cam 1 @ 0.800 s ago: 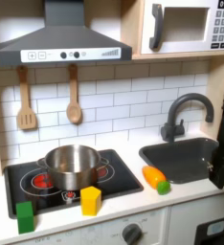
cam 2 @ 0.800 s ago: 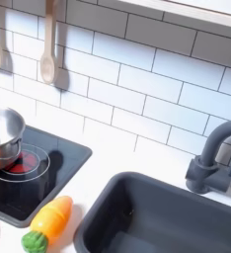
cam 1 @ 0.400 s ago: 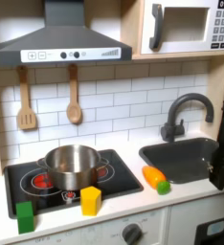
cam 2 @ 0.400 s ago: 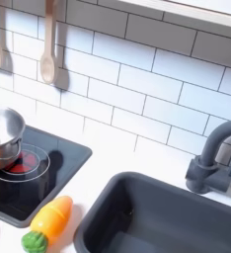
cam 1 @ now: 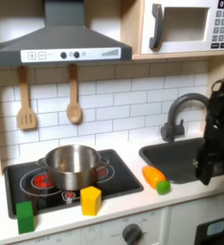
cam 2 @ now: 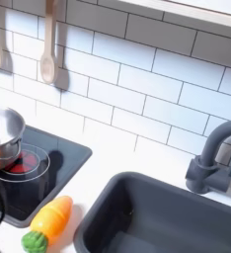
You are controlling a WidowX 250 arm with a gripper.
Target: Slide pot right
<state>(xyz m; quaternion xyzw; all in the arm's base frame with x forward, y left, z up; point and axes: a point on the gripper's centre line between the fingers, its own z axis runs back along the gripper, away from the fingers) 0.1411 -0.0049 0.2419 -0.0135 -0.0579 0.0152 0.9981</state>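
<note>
Over the sink [cam 1: 181, 153], your arm [cam 1: 215, 124] is now further in; the pot [cam 1: 70, 167] has not moved. Jaw state: open.

A yellow block [cam 1: 90, 199] and a green block [cam 1: 25, 216] stand at the stove's [cam 1: 123, 182] front edge. A toy carrot [cam 2: 48, 221] lies between stove and sink [cam 2: 157, 212].

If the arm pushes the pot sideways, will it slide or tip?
The pot looks wide and low, so it should slide rather than tip. Its shiny metal on the smooth stove probably slips easily. It seems rigid, likely light.
</note>
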